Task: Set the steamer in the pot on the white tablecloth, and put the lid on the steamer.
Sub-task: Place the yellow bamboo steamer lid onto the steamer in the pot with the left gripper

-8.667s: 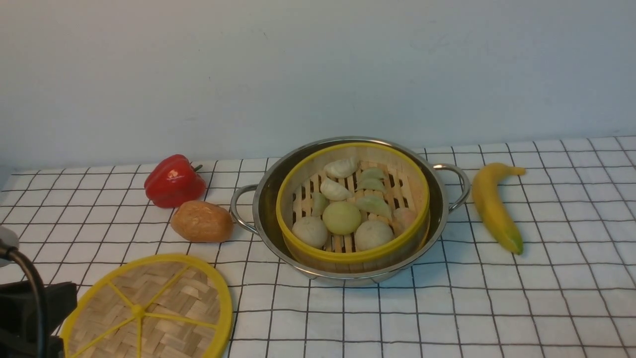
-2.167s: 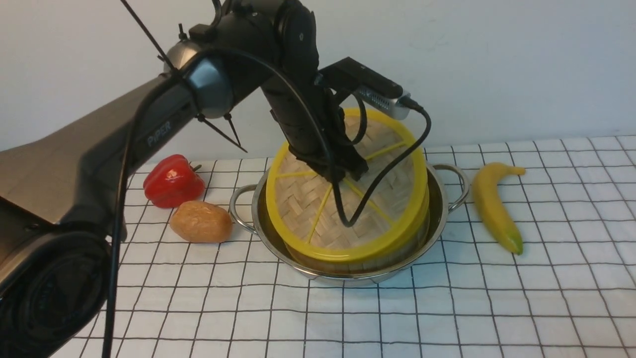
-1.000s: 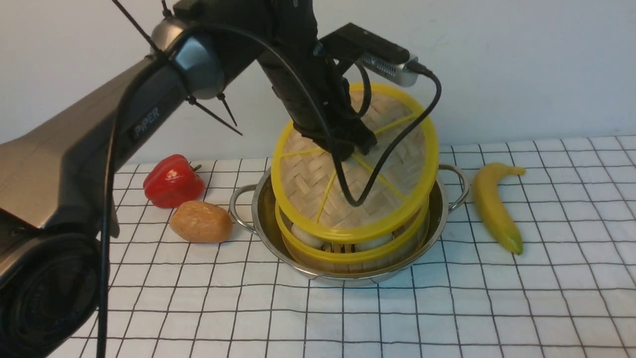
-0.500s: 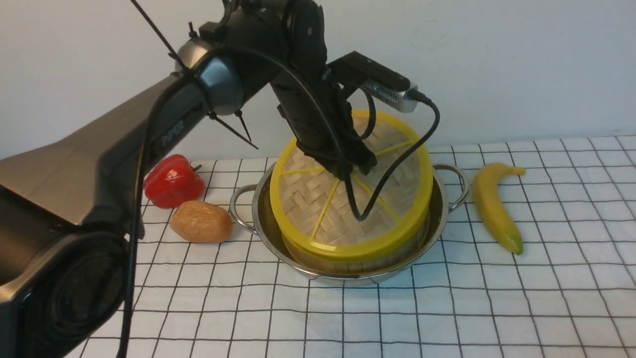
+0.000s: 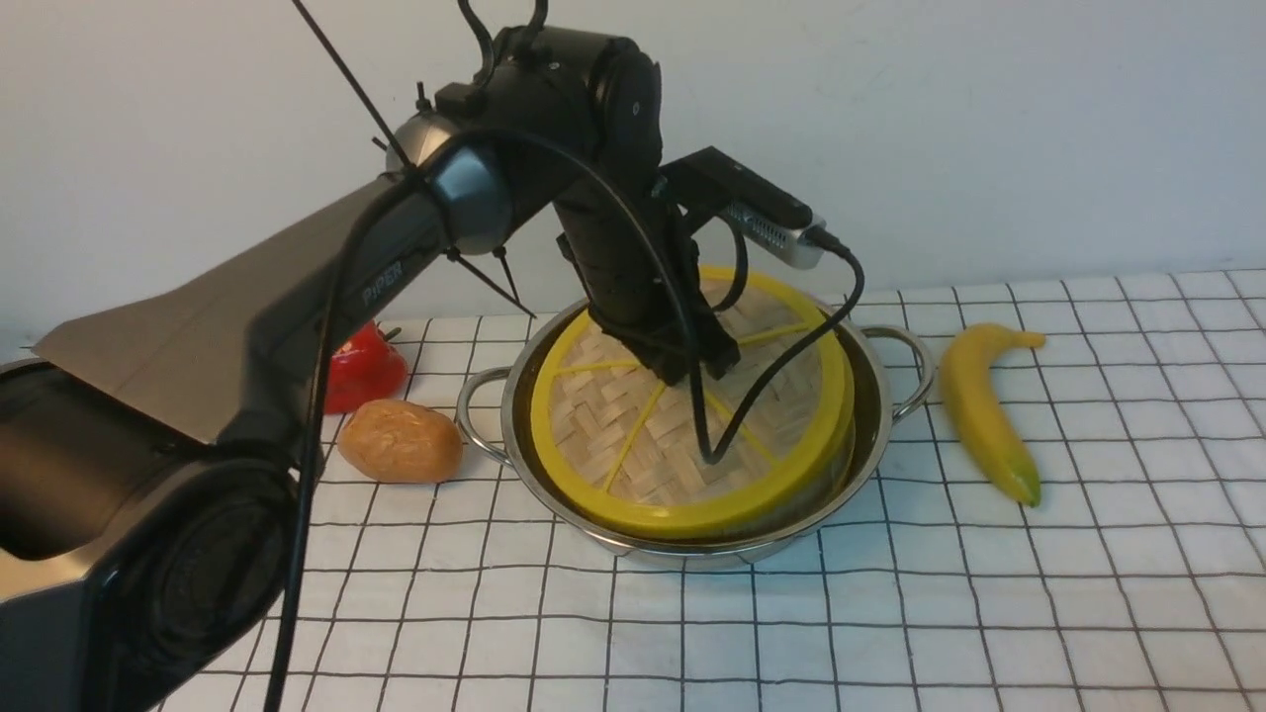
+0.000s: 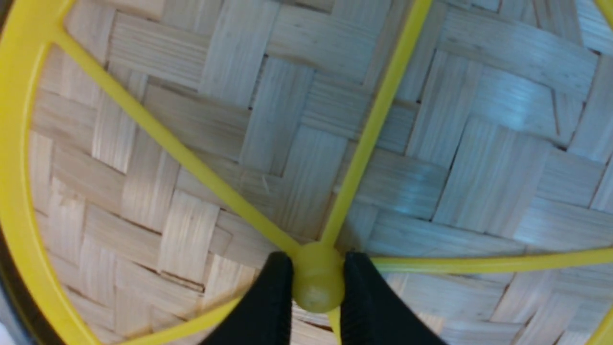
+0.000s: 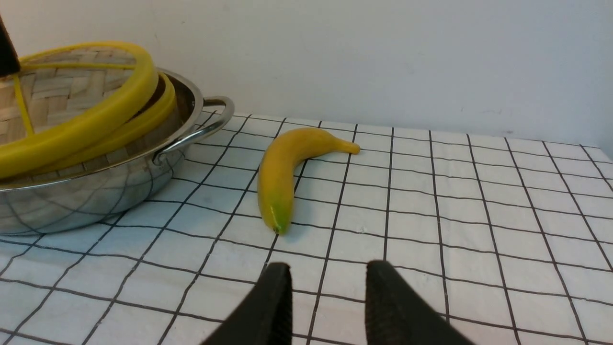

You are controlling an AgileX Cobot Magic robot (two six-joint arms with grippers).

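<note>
The left arm [image 5: 297,287] is dark grey and black, marked "PIPER" in pale letters. Black cables [image 5: 692,326] and thin cable ties run along it. Above its black fingers [image 6: 268,297] sits a black-and-silver wrist camera [image 5: 757,208].

The lid [image 5: 682,425] covers the steamer [image 5: 836,465] beneath the left end effector [image 5: 704,368], so only a sliver of basket wall shows and its contents are out of sight. The left arm hides part of the red pepper [image 5: 371,368], off to that end effector's left. In the left wrist view the lid's rim runs off the frame. The right end effector [image 7: 328,292] shows only its fingertips, cut by the picture's edge.
</note>
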